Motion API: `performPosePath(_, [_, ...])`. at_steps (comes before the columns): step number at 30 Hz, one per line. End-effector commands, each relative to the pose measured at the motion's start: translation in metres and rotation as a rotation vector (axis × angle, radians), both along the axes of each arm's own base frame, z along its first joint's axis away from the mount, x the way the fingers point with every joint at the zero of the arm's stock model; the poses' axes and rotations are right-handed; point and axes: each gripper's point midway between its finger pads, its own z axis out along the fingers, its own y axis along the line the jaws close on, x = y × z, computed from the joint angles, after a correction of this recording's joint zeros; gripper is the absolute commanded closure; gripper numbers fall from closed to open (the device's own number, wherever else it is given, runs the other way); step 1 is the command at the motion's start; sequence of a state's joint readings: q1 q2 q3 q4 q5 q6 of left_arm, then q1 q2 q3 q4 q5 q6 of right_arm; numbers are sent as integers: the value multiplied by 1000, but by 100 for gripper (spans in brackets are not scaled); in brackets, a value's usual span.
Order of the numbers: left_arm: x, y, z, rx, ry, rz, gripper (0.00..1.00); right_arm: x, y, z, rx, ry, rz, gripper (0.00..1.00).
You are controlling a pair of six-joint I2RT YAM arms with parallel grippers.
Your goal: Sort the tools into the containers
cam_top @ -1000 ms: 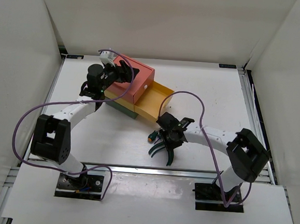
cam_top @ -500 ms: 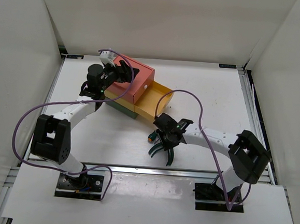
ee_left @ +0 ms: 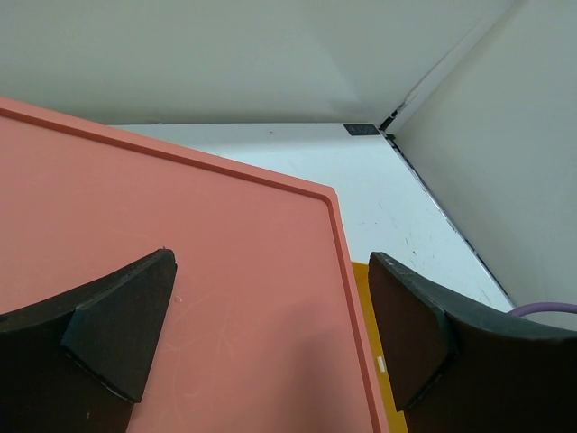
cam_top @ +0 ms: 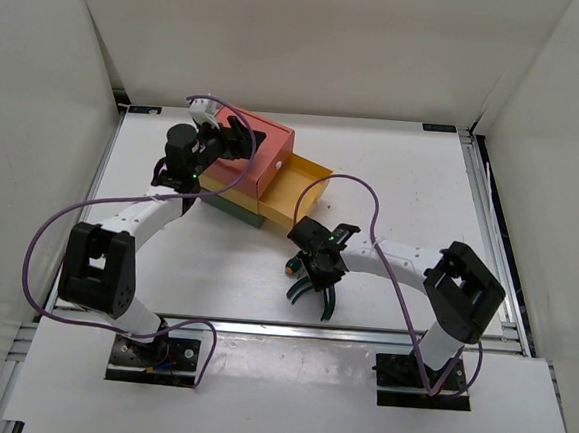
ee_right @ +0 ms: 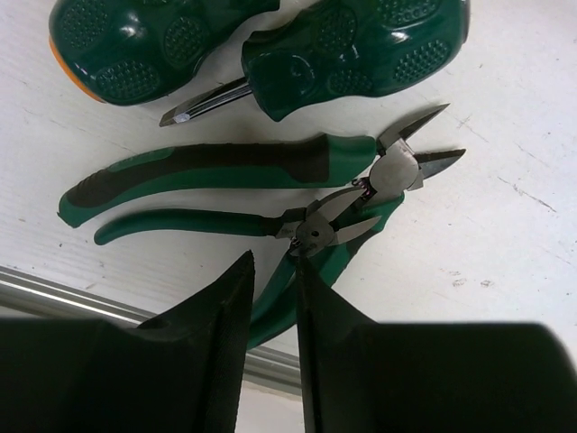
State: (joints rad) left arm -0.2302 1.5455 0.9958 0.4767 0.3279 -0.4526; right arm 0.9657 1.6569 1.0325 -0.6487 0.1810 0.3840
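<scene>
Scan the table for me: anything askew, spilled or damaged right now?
Nothing looks spilled or damaged. The drawer stack sits turned at an angle to the table, with its yellow drawer pulled out. Near the front edge, the green-handled pliers lie overlapped with their handles crossing, heaped beside the stubby screwdrivers.

Right hand (ee_right: 275, 262) is working with its fingers drawn to a slit, and the pliers (ee_right: 216, 171) are lying tangled right at its tips, with the screwdrivers (ee_right: 352, 45) crowding just beyond. Bare desk (ee_right: 505, 253) is opening up to its right. Left hand (ee_left: 269, 257), fingers spread wide, is facing the salmon-red box (ee_left: 180, 234), which is filling the space below. Beyond it, desk is running clear to the wall (ee_left: 225, 54).
</scene>
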Motion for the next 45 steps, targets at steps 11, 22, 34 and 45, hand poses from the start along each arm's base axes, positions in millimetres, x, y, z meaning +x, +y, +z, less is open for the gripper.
performPosePath(11, [-40, 9, -128, 47, 465, 23, 1, -30, -24, -22, -81, 124, -14, 67])
performPosePath(22, [-41, 9, -126, 45, 463, 23, 1, -42, -30, -23, -65, 158, -15, 79])
performPosePath(34, [-35, 8, -123, 44, 460, 26, 1, -22, -10, 80, 154, -29, -4, 100])
performPosePath(45, [-35, 4, -123, 17, 466, 19, 1, 100, 35, 176, 235, -298, -130, 100])
